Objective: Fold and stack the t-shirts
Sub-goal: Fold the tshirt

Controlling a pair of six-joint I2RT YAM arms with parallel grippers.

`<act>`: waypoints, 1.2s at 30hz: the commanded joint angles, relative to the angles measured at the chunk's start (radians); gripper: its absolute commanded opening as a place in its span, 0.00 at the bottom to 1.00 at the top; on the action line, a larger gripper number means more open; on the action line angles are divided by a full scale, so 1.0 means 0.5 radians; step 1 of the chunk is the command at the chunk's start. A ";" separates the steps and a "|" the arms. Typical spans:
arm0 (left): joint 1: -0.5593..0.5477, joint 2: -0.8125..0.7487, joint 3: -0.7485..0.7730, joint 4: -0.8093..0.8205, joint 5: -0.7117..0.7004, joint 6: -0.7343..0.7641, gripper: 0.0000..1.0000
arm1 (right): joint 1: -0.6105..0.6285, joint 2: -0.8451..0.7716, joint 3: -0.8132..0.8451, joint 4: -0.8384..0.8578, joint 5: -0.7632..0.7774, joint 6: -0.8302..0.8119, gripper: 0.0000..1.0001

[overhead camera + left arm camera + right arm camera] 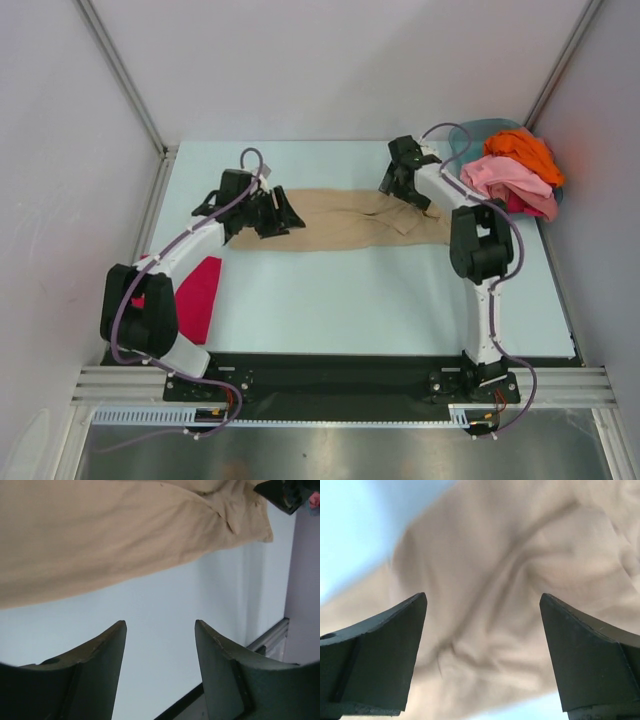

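A tan t-shirt (pixel 345 222) lies folded into a long strip across the far middle of the table. My left gripper (pixel 283 219) is open and empty at its left end; in the left wrist view the tan cloth (pixel 100 535) lies beyond the fingertips (pixel 119 630). My right gripper (pixel 398 190) is open over the shirt's wrinkled right end (pixel 490 605), holding nothing. A magenta-red shirt (pixel 198 297) lies folded at the near left, partly hidden by the left arm. Orange (pixel 523 150) and pink (pixel 508 181) shirts are piled at the far right.
A teal basin (pixel 478 130) stands at the far right corner under the shirt pile. White walls enclose the table on three sides. The black rail (pixel 330 365) runs along the near edge.
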 commanded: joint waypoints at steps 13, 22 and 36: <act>-0.811 0.873 0.324 1.281 0.023 -0.846 0.54 | -0.589 -1.180 -1.506 1.113 -0.972 -0.531 0.89; -0.974 1.383 0.892 1.171 -0.453 -0.911 0.43 | -0.726 -1.030 -1.650 1.552 -1.138 -0.384 0.47; -1.066 1.625 1.202 0.846 -0.603 -0.939 0.53 | -0.745 -0.965 -1.803 1.733 -1.123 -0.181 0.53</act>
